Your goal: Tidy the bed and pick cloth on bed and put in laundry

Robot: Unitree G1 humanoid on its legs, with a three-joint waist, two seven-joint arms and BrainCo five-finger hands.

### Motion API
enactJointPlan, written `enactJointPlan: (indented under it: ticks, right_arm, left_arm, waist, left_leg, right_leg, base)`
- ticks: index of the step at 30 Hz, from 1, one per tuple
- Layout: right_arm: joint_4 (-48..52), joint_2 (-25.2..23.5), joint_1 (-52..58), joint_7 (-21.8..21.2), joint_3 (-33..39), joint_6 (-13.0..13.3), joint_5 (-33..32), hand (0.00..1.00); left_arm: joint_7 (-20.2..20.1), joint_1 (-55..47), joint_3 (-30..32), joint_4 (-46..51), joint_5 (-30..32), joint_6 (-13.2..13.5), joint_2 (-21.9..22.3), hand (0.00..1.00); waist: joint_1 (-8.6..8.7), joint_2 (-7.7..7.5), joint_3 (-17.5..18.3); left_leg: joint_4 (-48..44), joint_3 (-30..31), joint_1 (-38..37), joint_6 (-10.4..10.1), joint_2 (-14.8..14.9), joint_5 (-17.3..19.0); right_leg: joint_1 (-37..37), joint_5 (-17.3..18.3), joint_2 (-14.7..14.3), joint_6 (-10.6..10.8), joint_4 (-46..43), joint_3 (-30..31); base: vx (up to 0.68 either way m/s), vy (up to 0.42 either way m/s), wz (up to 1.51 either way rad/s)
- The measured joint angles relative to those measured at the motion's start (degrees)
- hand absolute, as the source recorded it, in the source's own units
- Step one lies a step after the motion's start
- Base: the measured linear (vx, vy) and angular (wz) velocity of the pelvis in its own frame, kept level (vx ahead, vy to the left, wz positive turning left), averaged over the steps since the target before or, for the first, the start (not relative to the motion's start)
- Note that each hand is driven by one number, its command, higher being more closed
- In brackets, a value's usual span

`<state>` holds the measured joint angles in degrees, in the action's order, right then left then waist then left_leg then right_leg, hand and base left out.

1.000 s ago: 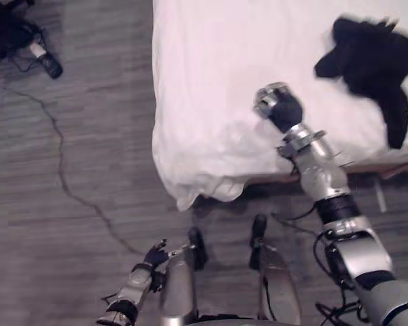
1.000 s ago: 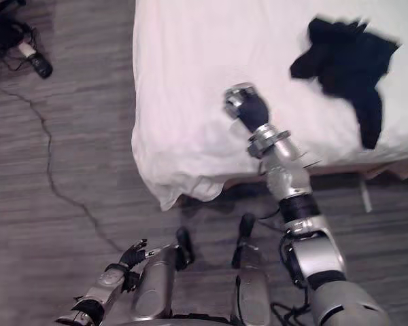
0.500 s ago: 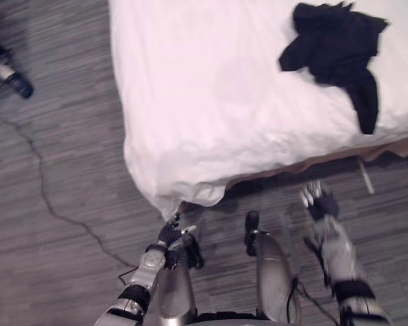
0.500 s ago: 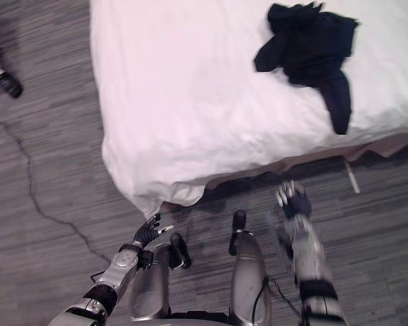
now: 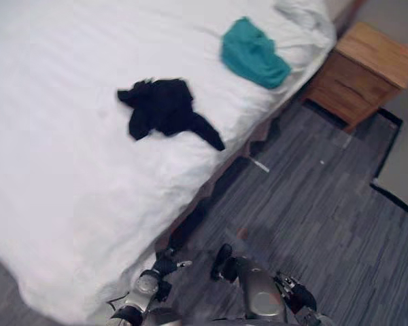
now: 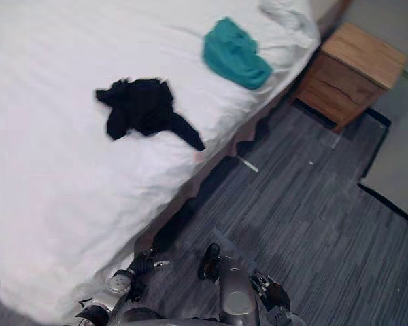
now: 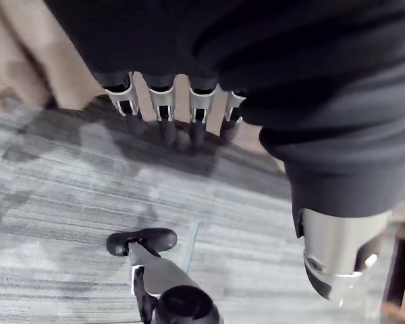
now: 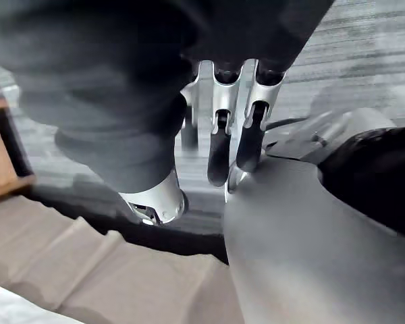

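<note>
Both hands hang low off the white-sheeted bed [image 5: 68, 176], the right hand [image 5: 296, 296] having withdrawn from it, fingers seemingly straight and empty as on the left hand [image 5: 164, 264], so the crumpled black cloth [image 5: 164, 109] and the rumpled teal cloth [image 5: 253, 53] lie unpicked on the sheet.

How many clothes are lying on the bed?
2. A black cloth lies near the side edge of the bed; a teal cloth lies farther up, by the pillow. More could be outside the view.

Cloth [image 5: 164, 109] on bed [image 5: 54, 190], nightstand [image 5: 364, 71] beside.
</note>
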<state>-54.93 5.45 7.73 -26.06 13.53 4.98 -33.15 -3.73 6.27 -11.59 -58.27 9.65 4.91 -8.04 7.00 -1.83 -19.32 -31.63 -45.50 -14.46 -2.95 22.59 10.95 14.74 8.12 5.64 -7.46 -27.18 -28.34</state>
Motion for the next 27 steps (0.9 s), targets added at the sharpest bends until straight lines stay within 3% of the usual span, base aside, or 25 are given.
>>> enactJointPlan:
  ticks: [1,2,3,4,5,6,7,9,10,12,13,14,15,16,17,18,19,20,21,23,24,25,27]
  right_arm:
    - [-0.06,0.04,-0.06,0.21,-0.90,0.53,0.41,0.00]
    - [-0.53,0.38,-0.27,0.95,-2.96,1.85,2.30,0.00]
    - [-0.58,0.76,-0.30,1.05,-3.83,2.32,2.93,0.00]
    - [-1.45,1.61,-1.07,1.23,-5.18,3.48,4.64,0.00]
    - [-3.24,2.03,-2.09,1.30,-6.02,4.40,7.55,0.00]
    - [-4.46,2.44,-2.30,1.72,-7.86,5.41,10.53,0.00]
    - [-4.61,2.50,-2.32,1.88,-8.04,5.80,11.34,0.00]
    - [-5.51,2.47,-3.64,2.30,-9.40,6.15,13.38,0.00]
    - [-5.50,2.67,-4.20,2.30,-10.16,6.18,14.61,0.00]
    - [-5.53,3.05,-4.54,2.40,-10.23,6.03,15.95,0.00]
    - [-5.55,3.12,-4.41,2.44,-10.24,6.00,16.34,0.00]
    - [-5.49,3.06,-4.47,2.52,-10.24,6.07,16.41,0.00]
    - [-5.46,2.78,-4.35,2.78,-10.18,6.24,16.46,0.00]
    - [-5.24,1.82,-3.54,3.10,-9.94,7.14,15.77,0.00]
    - [-5.09,1.77,-3.56,3.10,-9.94,7.41,15.74,0.00]
    - [-4.77,1.94,-3.37,3.31,-9.91,7.96,15.64,0.00]
    - [-4.33,1.17,-3.11,3.22,-9.95,8.52,15.14,0.00]
    - [-4.39,0.70,-3.04,3.23,-9.97,8.56,14.63,0.00]
    - [-4.36,-0.39,-2.96,3.35,-10.12,8.86,13.68,0.00]
    - [-4.32,-0.55,-2.83,3.56,-10.20,9.96,12.96,0.00]
    - [-4.17,-0.49,-2.93,3.75,-10.35,10.35,12.66,0.00]
    - [-4.08,-0.49,-3.35,3.79,-10.58,10.64,12.21,0.00]
    - [-3.58,0.10,-4.35,3.54,-11.84,11.53,12.32,0.00]
  left_arm:
    - [0.02,-0.24,0.03,-0.45,0.00,0.01,-0.05,0.00]
    - [0.46,-1.79,0.36,-0.75,-0.54,0.36,0.19,0.00]
    - [0.76,-2.55,0.75,-0.78,-0.66,0.77,0.66,0.00]
    - [1.71,-3.61,1.12,-0.71,-2.61,1.34,1.39,0.00]
    - [2.89,-3.74,2.56,-0.34,-5.46,2.03,1.14,0.00]
    - [3.73,-3.72,3.01,-0.34,-7.40,2.43,0.25,0.00]
    - [3.83,-3.74,3.29,-0.30,-7.63,2.76,0.11,0.00]
    - [3.70,-4.13,5.06,-0.35,-8.00,3.80,0.00,0.00]
    - [3.63,-4.51,5.00,-0.39,-7.92,4.50,0.32,0.00]
    - [3.68,-4.58,4.69,-0.82,-7.74,5.28,1.59,0.00]
    - [3.71,-4.63,4.27,-0.83,-7.78,5.56,1.70,0.00]
    - [3.71,-4.67,4.24,-1.04,-7.79,5.46,1.73,0.00]
    - [3.69,-4.49,4.18,-1.86,-7.76,5.32,1.47,0.00]
    - [3.72,-3.69,2.51,-3.11,-7.67,5.05,1.66,0.00]
    - [3.70,-3.68,1.94,-3.15,-7.53,5.03,1.70,0.00]
    - [3.64,-3.84,0.33,-3.30,-7.26,5.02,1.57,0.00]
    - [3.60,-3.75,-1.46,-3.32,-7.22,4.89,0.72,0.00]
    - [3.57,-3.85,-2.06,-3.36,-7.28,4.74,0.37,0.00]
    - [3.02,-3.75,-3.09,-3.60,-7.29,4.25,-0.87,0.00]
    - [2.46,-3.77,-3.67,-4.55,-6.72,3.67,-0.69,0.00]
    - [2.38,-3.66,-3.67,-4.51,-6.53,3.43,-0.20,0.00]
    - [2.34,-3.73,-3.57,-4.49,-6.44,3.18,0.07,0.00]
    - [2.52,-4.01,-3.39,-4.40,-6.04,3.21,0.08,0.00]
  waist:
    - [-0.21,-0.01,0.27]
    - [-1.14,0.84,1.66]
    - [-1.64,1.16,2.13]
    - [-2.66,2.78,2.68]
    - [-3.57,2.87,2.74]
    - [-3.94,2.46,2.95]
    - [-4.26,2.30,2.94]
    - [-5.23,1.51,3.68]
    - [-5.14,1.51,4.27]
    - [-4.92,1.91,4.80]
    - [-5.49,2.03,5.04]
    - [-5.89,2.12,5.29]
    - [-6.01,1.31,5.73]
    - [-4.94,0.75,6.30]
    - [-4.56,0.68,6.33]
    - [-4.67,0.15,6.45]
    - [-4.36,-1.11,6.96]
    - [-4.08,-1.26,7.05]
    - [-3.26,-2.51,6.96]
    - [-2.55,-2.38,6.99]
    - [-2.57,-1.21,6.62]
    - [-2.68,-0.37,6.35]
    - [-2.91,0.93,6.02]
  left_leg:
    - [-5.65,3.79,1.89,4.23,0.95,-3.07]
    - [-17.41,14.63,8.63,7.93,1.79,-11.30]
    - [-23.20,19.38,12.04,7.08,1.38,-10.38]
    - [-32.45,25.92,17.46,3.57,0.20,-5.33]
    - [-37.60,31.57,22.33,2.63,-2.38,-1.20]
    - [-34.32,35.93,25.10,1.74,-5.93,1.80]
    - [-31.10,37.04,25.78,1.69,-7.01,2.53]
    - [-11.41,40.51,26.22,-0.73,-11.23,4.15]
    - [1.64,41.16,25.84,-1.18,-12.82,3.86]
    - [15.03,41.30,25.52,-2.80,-15.04,1.25]
    - [17.85,41.68,24.90,-1.85,-15.86,-3.35]
    - [18.32,41.86,23.93,-1.43,-16.04,-5.53]
    - [18.22,41.29,23.10,0.26,-17.34,-6.79]
    - [17.52,40.85,22.07,2.89,-19.56,-4.39]
    - [17.37,40.67,20.99,3.63,-20.21,-3.08]
    - [17.69,40.46,19.35,4.30,-22.05,-1.45]
    - [17.75,41.49,16.80,6.37,-24.64,-0.05]
    - [17.64,41.93,16.27,6.70,-24.80,0.32]
    - [17.50,44.17,14.30,7.15,-24.16,0.84]
    - [17.71,46.27,11.90,5.89,-22.26,1.72]
    - [18.03,46.43,10.59,4.96,-20.63,2.78]
    - [18.11,46.18,9.73,4.48,-19.62,3.70]
    - [17.22,43.97,7.15,2.55,-17.65,7.66]
  right_leg:
    - [-0.18,0.75,-1.05,-0.12,0.23,2.19]
    - [-0.63,0.70,-4.07,-0.59,2.17,7.72]
    - [-0.67,0.24,-5.69,-0.65,3.28,10.43]
    - [-1.57,-0.22,-8.44,-0.53,5.11,14.78]
    - [-3.44,-0.79,-10.80,-1.06,6.32,19.27]
    - [-6.57,-1.69,-12.47,0.20,7.95,23.87]
    - [-7.63,-1.81,-12.93,0.74,8.67,25.56]
    - [-10.02,-1.72,-13.58,2.79,11.41,32.70]
    - [-10.94,-1.47,-13.34,4.27,12.95,36.10]
    - [-11.85,-1.09,-12.89,5.98,12.41,39.39]
    - [-12.04,-0.08,-12.38,7.47,11.67,39.54]
    - [-12.30,0.65,-12.17,8.46,11.30,39.35]
    - [-12.79,2.45,-10.78,9.71,10.40,38.87]
    - [-12.31,4.78,-8.51,12.90,5.79,37.27]
    - [-11.05,5.26,-7.93,13.65,2.07,36.08]
    - [-6.36,5.09,-5.83,14.04,-10.48,32.60]
    - [0.31,3.76,-3.25,12.12,-24.75,29.35]
    - [1.85,4.45,-3.52,11.48,-27.56,28.61]
    - [2.84,6.78,-4.24,10.59,-28.34,26.54]
    - [2.46,8.12,-4.92,9.53,-18.38,22.85]
    - [2.39,7.59,-4.78,9.21,-8.27,20.65]
    - [2.59,6.06,-4.67,8.78,-1.84,19.48]
    - [3.54,-1.68,-3.38,9.07,12.06,18.83]
  base:
    - [0.24,-0.193,-2.03]
    - [0.21,-0.109,-1.82]
    - [0.21,-0.055,-2.38]
    - [0.23,0.050,-2.41]
    - [0.25,0.076,-2.74]
    - [0.27,0.074,-2.14]
    - [0.28,0.091,-1.94]
    - [0.30,0.162,-1.75]
    - [0.30,0.197,-1.30]
    - [0.40,0.271,-0.98]
    - [0.39,0.268,-0.85]
    - [0.37,0.285,-0.71]
    - [0.31,0.281,-0.26]
    - [0.37,0.340,-0.01]
    - [0.28,0.283,0.12]
    - [0.20,0.233,0.06]
    - [0.29,0.228,0.09]
    - [0.40,0.130,0.50]
    - [0.46,-0.039,0.90]
    - [0.40,-0.122,0.80]
    - [0.33,-0.106,0.14]
    - [0.42,-0.146,-0.08]
    - [0.46,-0.163,-0.45]
